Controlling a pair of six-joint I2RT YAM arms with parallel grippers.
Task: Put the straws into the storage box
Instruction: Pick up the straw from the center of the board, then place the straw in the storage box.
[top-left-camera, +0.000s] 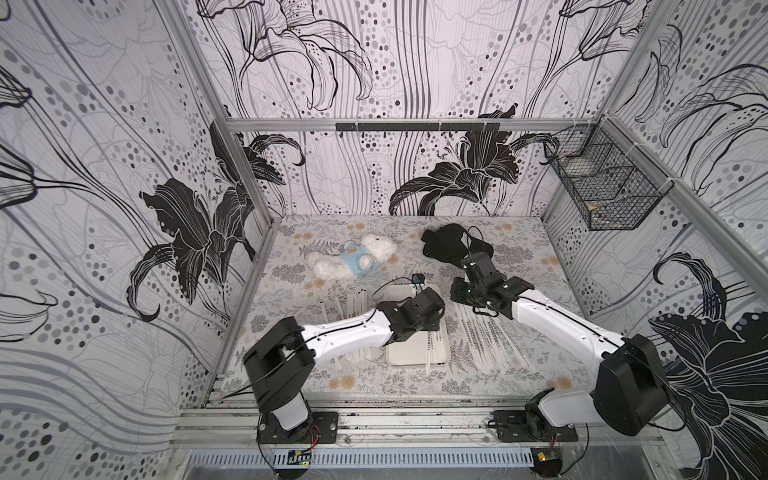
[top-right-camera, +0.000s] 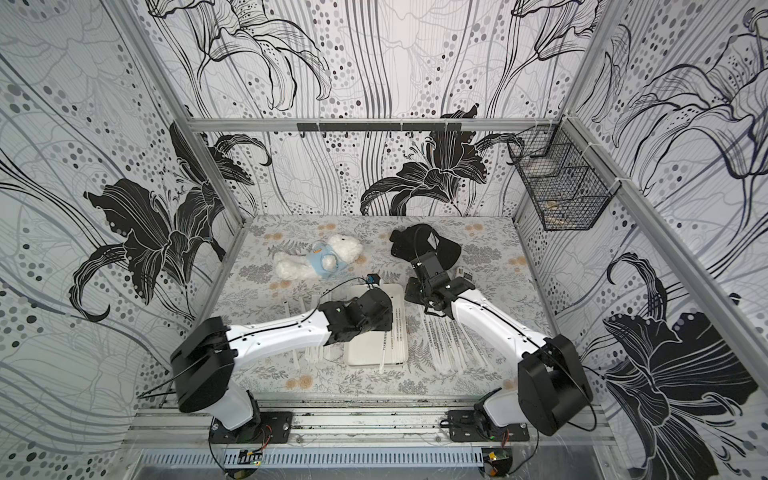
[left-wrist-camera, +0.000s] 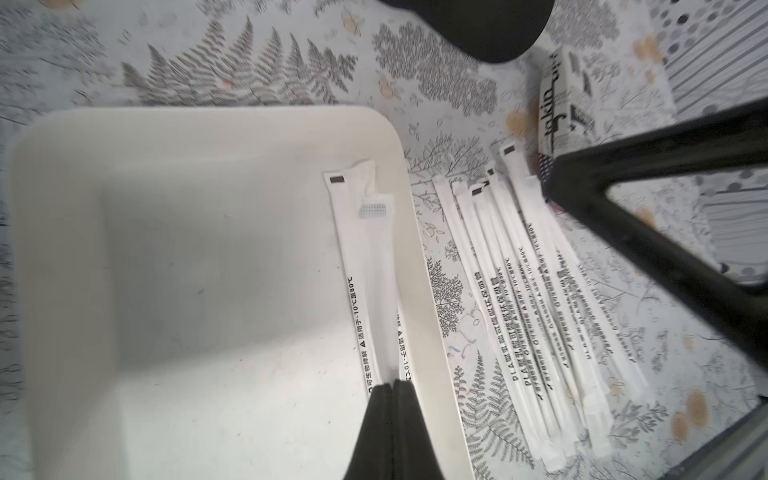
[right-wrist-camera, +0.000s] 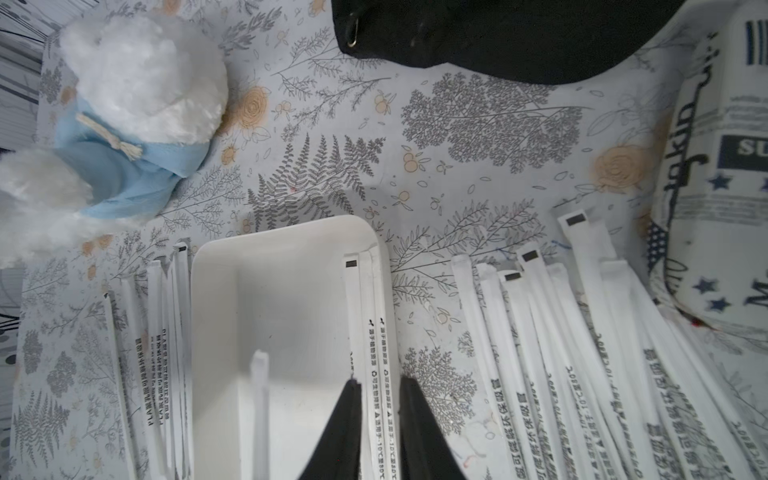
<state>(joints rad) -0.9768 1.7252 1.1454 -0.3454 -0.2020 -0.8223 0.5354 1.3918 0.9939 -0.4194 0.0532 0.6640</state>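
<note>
The white storage box (top-left-camera: 409, 353) lies mid-table, with three straws (right-wrist-camera: 376, 332) along its right wall. More straws lie loose on the cloth, one pile to its left (top-left-camera: 353, 303) and one to its right (top-left-camera: 486, 336). My left gripper (left-wrist-camera: 392, 385) hangs over the box, shut on a straw (left-wrist-camera: 380, 270) that runs forward from its tips. In the top views its wrist hides those tips. My right gripper (right-wrist-camera: 379, 379) hovers raised by the box's right rim. Its jaws stand slightly apart with nothing held, and the boxed straws show through the gap.
A white plush toy in blue (top-left-camera: 357, 259) lies behind the box on the left, and a black cap (top-left-camera: 453, 245) behind it on the right. A printed napkin packet (right-wrist-camera: 723, 187) lies beyond the right pile. A black wire basket (top-left-camera: 606, 187) hangs on the right wall.
</note>
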